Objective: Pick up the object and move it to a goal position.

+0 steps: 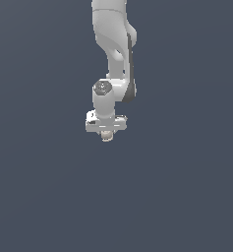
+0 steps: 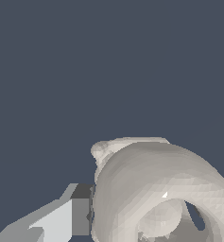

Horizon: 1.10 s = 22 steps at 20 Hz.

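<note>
Beneath the white crossbar, the tool (image 1: 106,134) grips the object (image 1: 106,137).

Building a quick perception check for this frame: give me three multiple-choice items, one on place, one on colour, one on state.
1. Where is the object in the exterior view?
A. Just under the gripper's white crossbar
B. Far off at the view's right
C. Resting on top of the arm

2. What colour is the object?
A. Red
B. Cream-beige
C. Green

3. In the wrist view, how does the finger stand to the object?
A. Far from it
B. Right against its side
C. Hidden entirely

Answers: 1 A, the lump sits directly below the crossbar; 2 B, pale cream in both views; 3 B, the grey pad meets the object's edge.
</note>
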Tool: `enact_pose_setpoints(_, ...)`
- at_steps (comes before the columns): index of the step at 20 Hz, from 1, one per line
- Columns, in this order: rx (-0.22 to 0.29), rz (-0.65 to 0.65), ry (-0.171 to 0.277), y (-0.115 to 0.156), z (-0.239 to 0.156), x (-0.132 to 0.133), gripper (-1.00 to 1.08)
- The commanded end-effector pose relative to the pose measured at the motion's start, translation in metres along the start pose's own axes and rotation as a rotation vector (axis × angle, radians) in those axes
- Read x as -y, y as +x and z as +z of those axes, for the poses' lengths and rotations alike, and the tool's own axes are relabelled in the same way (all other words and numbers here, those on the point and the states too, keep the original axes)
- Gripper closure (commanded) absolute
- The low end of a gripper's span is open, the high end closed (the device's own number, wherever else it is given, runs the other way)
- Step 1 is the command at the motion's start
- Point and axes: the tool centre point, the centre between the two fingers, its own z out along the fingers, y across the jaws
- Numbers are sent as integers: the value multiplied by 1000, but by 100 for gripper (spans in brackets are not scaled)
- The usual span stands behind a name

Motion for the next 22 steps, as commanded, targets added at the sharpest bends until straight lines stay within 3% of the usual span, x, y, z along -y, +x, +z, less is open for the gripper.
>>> enact_pose_setpoints(1,-1,0,0,-1,-7,-2,108)
enact_pose_setpoints(10,-1,0,0,-11,-60,-13,108)
enact_pose_setpoints(22,-1,0,1,-32,-179,-38,108)
